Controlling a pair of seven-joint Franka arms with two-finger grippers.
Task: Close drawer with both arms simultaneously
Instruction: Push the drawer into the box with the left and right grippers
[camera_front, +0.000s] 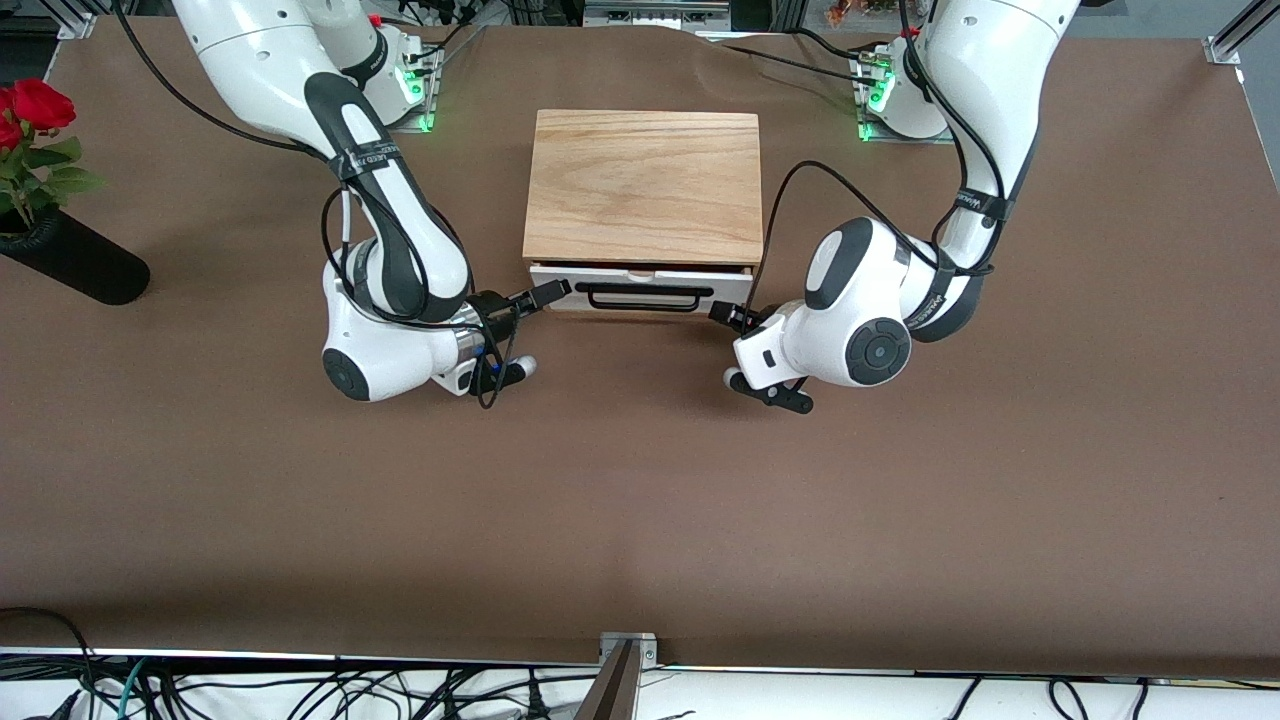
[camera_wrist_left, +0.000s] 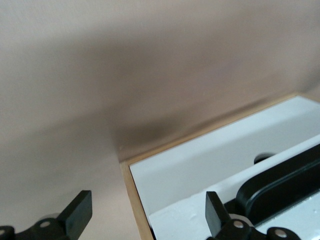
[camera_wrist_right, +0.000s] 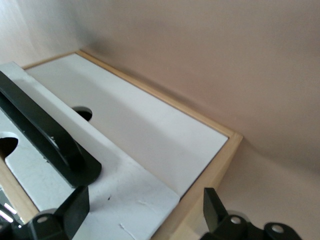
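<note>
The drawer (camera_front: 640, 283) is a little way out of the light-oak box (camera_front: 645, 185); its white front panel carries a black bar handle (camera_front: 645, 298). My right gripper (camera_front: 555, 292) is at the front panel's corner toward the right arm's end, well above the table. My left gripper (camera_front: 722, 315) is at the opposite corner. In the left wrist view the open gripper (camera_wrist_left: 147, 202) straddles the panel's wooden edge (camera_wrist_left: 200, 165), with the handle (camera_wrist_left: 280, 180) beside it. In the right wrist view the open gripper (camera_wrist_right: 145, 200) straddles the panel's corner (camera_wrist_right: 130, 130) near the handle (camera_wrist_right: 45, 140).
A black vase with red roses (camera_front: 70, 260) lies at the right arm's end of the table. A metal bracket (camera_front: 625, 650) sits at the table edge nearest the front camera. Black cables hang from both arms beside the box.
</note>
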